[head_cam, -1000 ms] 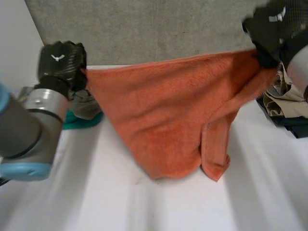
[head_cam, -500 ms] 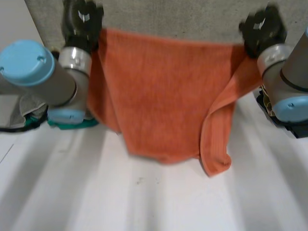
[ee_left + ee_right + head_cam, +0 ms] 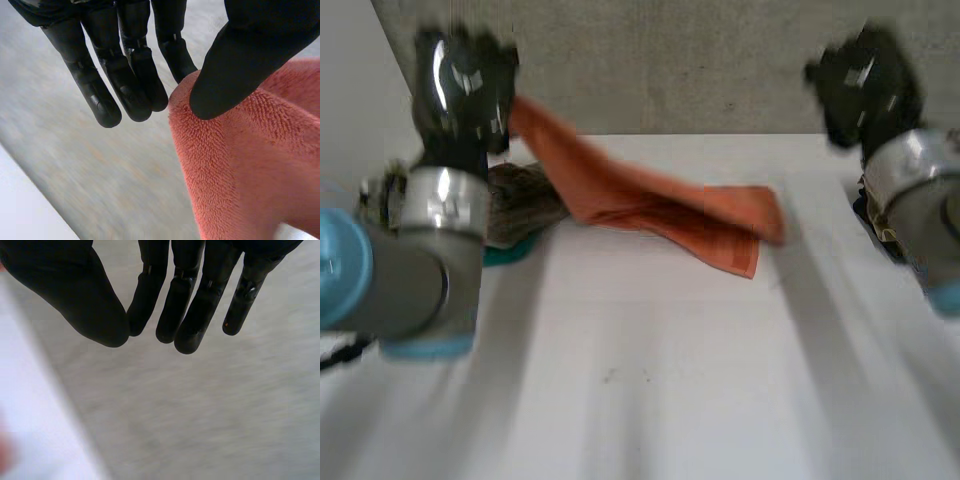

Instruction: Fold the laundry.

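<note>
An orange towel (image 3: 650, 205) lies bunched across the back of the white table (image 3: 650, 380), and one corner rises up to my left hand (image 3: 460, 80). In the left wrist view the thumb (image 3: 240, 60) pinches that towel corner (image 3: 235, 165) against the fingers. My right hand (image 3: 865, 85) hovers high at the back right, apart from the towel. In the right wrist view its fingers (image 3: 192, 305) are straight with the thumb close by, and nothing is between them.
A heap of grey-brown clothes (image 3: 525, 195) on something teal (image 3: 505, 255) sits by the left arm. Dark and beige clothes (image 3: 875, 215) lie at the table's right edge. A grey wall (image 3: 670, 60) runs behind the table.
The right hand has let go of the towel, which dropped from hanging spread between both hands onto the table. The left hand still holds its corner.
</note>
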Available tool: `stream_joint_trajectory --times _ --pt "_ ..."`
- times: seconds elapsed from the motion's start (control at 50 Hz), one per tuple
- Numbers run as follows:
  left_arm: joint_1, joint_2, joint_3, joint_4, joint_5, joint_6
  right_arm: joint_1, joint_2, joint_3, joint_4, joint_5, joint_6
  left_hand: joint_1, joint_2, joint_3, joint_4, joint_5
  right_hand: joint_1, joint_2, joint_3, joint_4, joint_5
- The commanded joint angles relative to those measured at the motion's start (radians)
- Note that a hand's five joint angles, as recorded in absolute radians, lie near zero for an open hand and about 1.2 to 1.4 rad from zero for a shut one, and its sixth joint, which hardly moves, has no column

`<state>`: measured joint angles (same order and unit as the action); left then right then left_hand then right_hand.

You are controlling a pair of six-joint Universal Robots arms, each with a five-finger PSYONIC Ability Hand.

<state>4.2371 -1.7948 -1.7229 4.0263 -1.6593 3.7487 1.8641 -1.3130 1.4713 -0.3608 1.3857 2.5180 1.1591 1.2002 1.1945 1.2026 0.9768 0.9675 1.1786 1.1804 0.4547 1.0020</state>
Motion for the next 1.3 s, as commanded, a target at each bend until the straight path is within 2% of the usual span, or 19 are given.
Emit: stream_joint_trajectory --times 0.02,0.04,0.06,0.08,0.12,0.18,0.2,0.34,0.5,0.62,0.76,0.84,1.0,1.08,1.14,1.2,1.22,1.24,1.3 --pt "-0.011 0.002 -0.173 -0.021 0.003 0.005 -0.026 -0.015 0.224 0.114 -0.116 0.012 0.237 0.196 0.202 0.194 0.245 0.429 0.218 0.216 0.942 0.22" --pt "-0.011 0.005 -0.173 -0.023 0.003 0.006 -0.037 -0.014 0.227 0.114 -0.114 0.021 0.237 0.196 0.202 0.194 0.245 0.372 0.161 0.159 0.884 0.163" --pt "-0.009 0.009 -0.172 -0.023 0.003 0.006 -0.058 -0.005 0.227 0.115 -0.111 0.054 0.237 0.196 0.202 0.194 0.245 -0.05 -0.261 -0.263 0.462 -0.259" --pt "-0.009 0.011 -0.17 -0.023 0.003 0.006 -0.062 -0.002 0.227 0.115 -0.113 0.059 0.237 0.196 0.202 0.194 0.245 -0.107 -0.318 -0.32 0.406 -0.316" --pt "-0.009 0.018 -0.156 -0.024 0.004 0.009 -0.069 0.027 0.219 0.115 -0.113 0.119 0.237 0.196 0.202 0.194 0.245 -0.525 -0.736 -0.738 -0.012 -0.734" --pt "-0.009 0.058 -0.133 -0.041 0.003 0.01 -0.069 0.046 0.196 0.124 -0.111 0.197 0.237 0.196 0.202 0.194 0.245 -0.788 -0.999 -1.001 -0.275 -0.997" --pt "-0.009 0.073 -0.13 -0.049 0.003 0.008 -0.069 0.046 0.195 0.126 -0.111 0.218 0.237 0.196 0.202 0.194 0.245 -0.793 -1.004 -1.006 -0.28 -1.002" --pt "-0.019 0.193 -0.095 -0.128 0.003 -0.001 -0.063 0.054 0.204 0.128 -0.111 0.468 0.237 0.196 0.202 0.194 0.245 -0.793 -1.004 -1.006 -0.28 -1.002" --pt "-0.088 0.284 -0.049 -0.168 0.003 0.0 -0.004 0.136 0.172 0.115 -0.129 0.703 0.237 0.196 0.202 0.194 0.245 -0.793 -1.004 -1.006 -0.28 -1.002" --pt "-0.112 0.324 -0.034 -0.184 0.003 -0.001 0.101 0.293 0.06 0.095 -0.105 0.74 0.237 0.196 0.202 0.194 0.245 -0.793 -1.004 -1.006 -0.28 -1.002" --pt "-0.126 0.368 -0.026 -0.185 0.0 -0.001 0.138 0.492 -0.103 0.112 -0.002 0.739 0.237 0.196 0.202 0.194 0.245 -0.792 -1.003 -1.005 -0.279 -1.001" --pt "-0.126 0.37 -0.023 -0.191 0.001 -0.001 0.148 0.485 -0.091 0.114 0.015 0.745 0.237 0.196 0.202 0.194 0.245 -0.721 -0.932 -0.934 -0.208 -0.93" --pt "-0.126 0.367 -0.023 -0.208 0.001 -0.001 0.138 0.33 0.007 0.103 -0.002 0.748 0.237 0.196 0.202 0.194 0.245 -0.659 -0.871 -0.872 -0.147 -0.869" --pt "-0.126 0.368 -0.021 -0.208 0.0 -0.001 0.147 0.336 0.032 0.1 -0.023 0.737 0.237 0.196 0.202 0.194 0.245 -0.557 -0.768 -0.77 -0.044 -0.766" --pt "-0.128 0.37 -0.02 -0.208 -0.001 -0.003 0.152 0.399 0.021 0.094 -0.03 0.739 0.237 0.196 0.202 0.194 0.245 -0.489 -0.701 -0.702 0.023 -0.698" --pt "-0.129 0.371 -0.017 -0.208 -0.002 -0.003 0.162 0.457 -0.018 0.069 -0.027 0.746 0.237 0.196 0.202 0.194 0.245 -0.314 -0.525 -0.527 0.199 -0.523" --pt "-0.132 0.373 -0.015 -0.208 -0.004 -0.003 0.165 0.469 -0.034 0.062 -0.025 0.743 0.237 0.196 0.202 0.194 0.245 -0.226 -0.437 -0.439 0.287 -0.435" --pt "-0.134 0.373 -0.015 -0.208 -0.004 -0.003 0.167 0.494 -0.064 0.053 -0.022 0.739 0.237 0.196 0.202 0.194 0.245 -0.004 -0.215 -0.217 0.509 -0.213" --pt "-0.135 0.373 -0.014 -0.211 -0.005 -0.003 0.165 0.529 -0.114 0.052 -0.014 0.742 0.237 0.196 0.202 0.194 0.245 0.387 0.176 0.174 0.9 0.178"
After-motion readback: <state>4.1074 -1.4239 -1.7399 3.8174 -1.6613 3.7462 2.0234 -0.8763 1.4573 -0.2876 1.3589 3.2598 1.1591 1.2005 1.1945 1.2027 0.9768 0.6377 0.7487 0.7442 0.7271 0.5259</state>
